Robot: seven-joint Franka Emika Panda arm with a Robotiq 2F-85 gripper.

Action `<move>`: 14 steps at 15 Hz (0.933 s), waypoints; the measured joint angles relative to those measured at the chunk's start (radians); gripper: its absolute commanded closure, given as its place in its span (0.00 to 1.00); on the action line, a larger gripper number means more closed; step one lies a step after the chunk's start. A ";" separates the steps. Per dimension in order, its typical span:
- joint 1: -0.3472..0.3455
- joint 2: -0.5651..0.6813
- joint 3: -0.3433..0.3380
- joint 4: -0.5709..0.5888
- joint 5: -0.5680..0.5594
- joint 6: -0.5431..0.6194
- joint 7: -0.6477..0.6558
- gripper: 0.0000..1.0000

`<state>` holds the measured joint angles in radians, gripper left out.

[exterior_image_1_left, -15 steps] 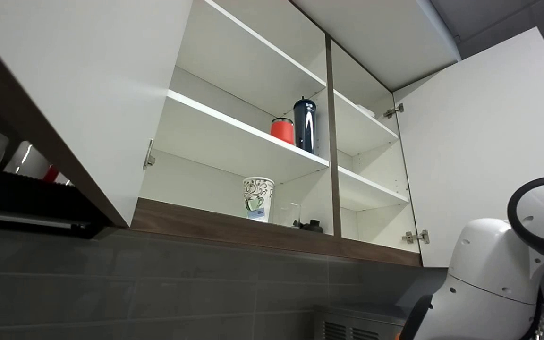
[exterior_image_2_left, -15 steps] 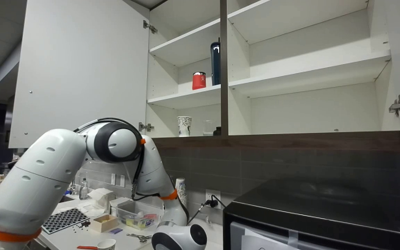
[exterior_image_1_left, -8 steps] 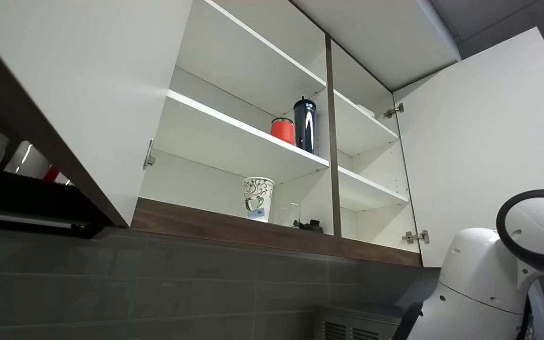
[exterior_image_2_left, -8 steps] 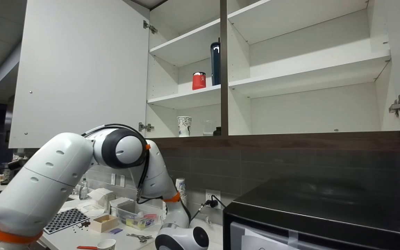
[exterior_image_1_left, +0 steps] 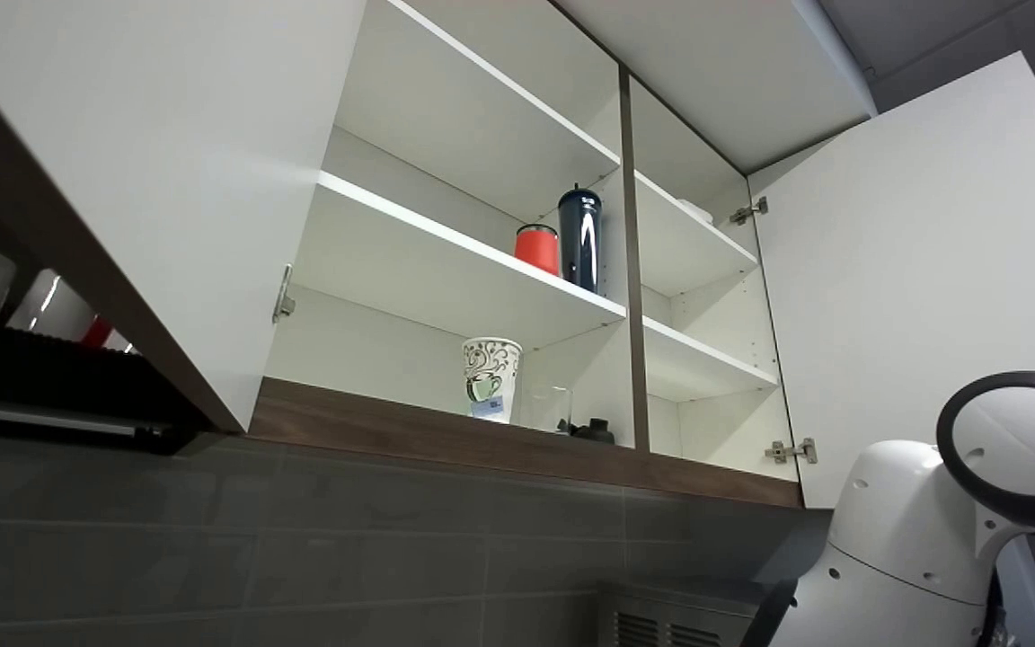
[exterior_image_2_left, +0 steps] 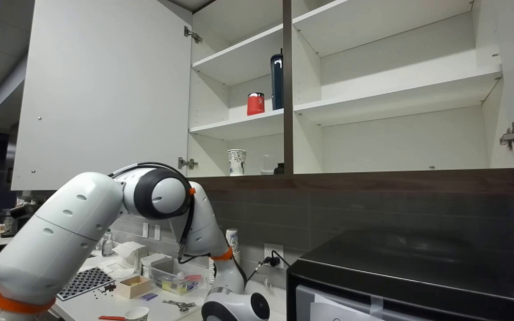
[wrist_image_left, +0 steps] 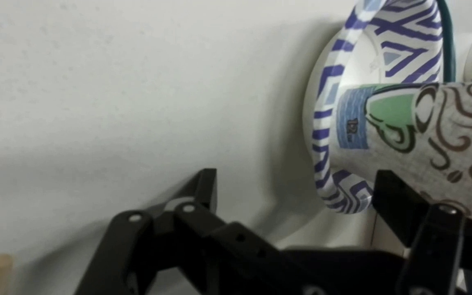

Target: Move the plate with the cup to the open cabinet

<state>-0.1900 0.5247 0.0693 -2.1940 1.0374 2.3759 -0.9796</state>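
The plate (wrist_image_left: 321, 135) is white with purple zigzag stripes and lies on a white surface in the wrist view. The cup (wrist_image_left: 418, 119), white with a green mug print and brown swirls, stands on it, cut off at the right edge. My gripper (wrist_image_left: 296, 183) is open. The plate's near rim lies between its fingers in the view. The right finger is in front of the cup's lower side; whether it touches, I cannot tell. The gripper, this plate and this cup are out of sight in both exterior views. The white cabinet stands open in both exterior views (exterior_image_1_left: 446, 431) (exterior_image_2_left: 400, 180).
The cabinet holds a red cup (exterior_image_2_left: 255, 104), a dark blue tumbler (exterior_image_1_left: 579, 238) and a printed paper cup (exterior_image_1_left: 490, 382). Its open doors (exterior_image_1_left: 922, 270) (exterior_image_2_left: 105, 89) stick out. A black appliance (exterior_image_2_left: 400, 267) is below. A plastic box (exterior_image_2_left: 179, 276) and another cup (exterior_image_2_left: 137, 314) stand on the counter.
The arm has sunk in both exterior views. Its elbow has shifted down and right in the view with the counter, and down and left in the view from below. The cabinet items are unmoved.
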 measured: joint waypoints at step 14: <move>-0.003 0.045 -0.029 0.052 -0.045 -0.150 -0.032 0.98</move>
<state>-0.1925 0.5701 0.0407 -2.1417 0.9922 2.2258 -1.0114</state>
